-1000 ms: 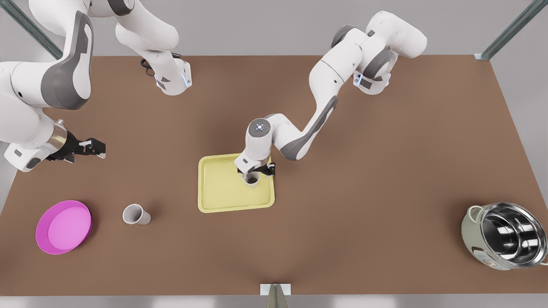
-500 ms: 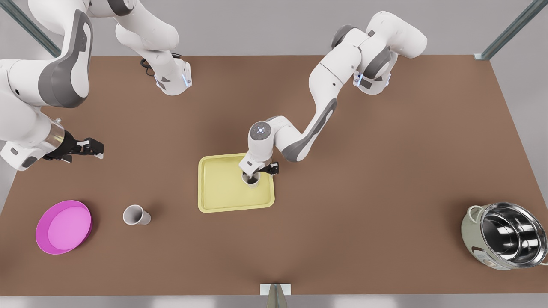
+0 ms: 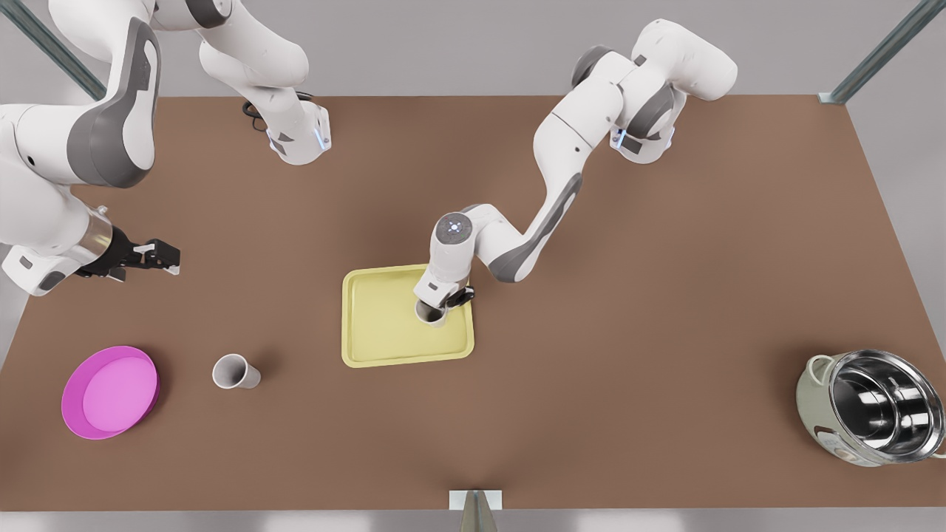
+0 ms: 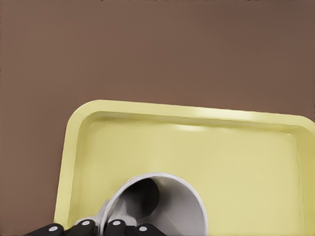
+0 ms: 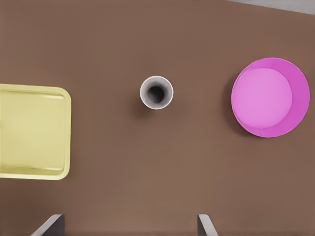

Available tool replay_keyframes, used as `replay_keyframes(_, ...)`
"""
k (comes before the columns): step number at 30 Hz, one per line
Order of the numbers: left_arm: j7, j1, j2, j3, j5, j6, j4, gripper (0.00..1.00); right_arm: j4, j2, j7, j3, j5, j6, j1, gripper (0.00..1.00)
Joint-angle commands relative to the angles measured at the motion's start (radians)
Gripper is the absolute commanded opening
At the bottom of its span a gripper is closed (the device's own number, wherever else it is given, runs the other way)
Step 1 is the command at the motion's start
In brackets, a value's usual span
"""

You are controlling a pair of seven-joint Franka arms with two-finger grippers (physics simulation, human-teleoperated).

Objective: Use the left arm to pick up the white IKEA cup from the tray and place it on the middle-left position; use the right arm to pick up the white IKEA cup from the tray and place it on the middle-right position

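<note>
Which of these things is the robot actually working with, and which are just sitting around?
Part of the job:
- yellow tray
- white cup on it, with the left gripper at it
- second white cup, standing on the table
- right gripper, open, waiting at the front view's left

Just lying about:
- magenta dish
- steel pot

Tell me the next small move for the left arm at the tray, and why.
Probably a short, straight lift. The left tool is down at the rim of the white cup, which stands on the tray; a small rise would test the hold before carrying. The right tool waits open.
</note>
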Motion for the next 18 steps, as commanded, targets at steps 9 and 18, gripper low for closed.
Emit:
replay_keyframes(9, 0.14, 0.304, -0.214, 0.009, -0.01, -0.094, -0.171, 0.16, 0.0, 0.005, 0.003, 0.0, 0.001, 0.0, 0.0, 1.0)
replay_keyframes(18, 0.815, 0.64, -0.38, 0.018, -0.001, 0.155, -0.487, 0.16, 0.0, 0.005, 0.003, 0.0, 0.001, 0.0, 0.0, 1.0)
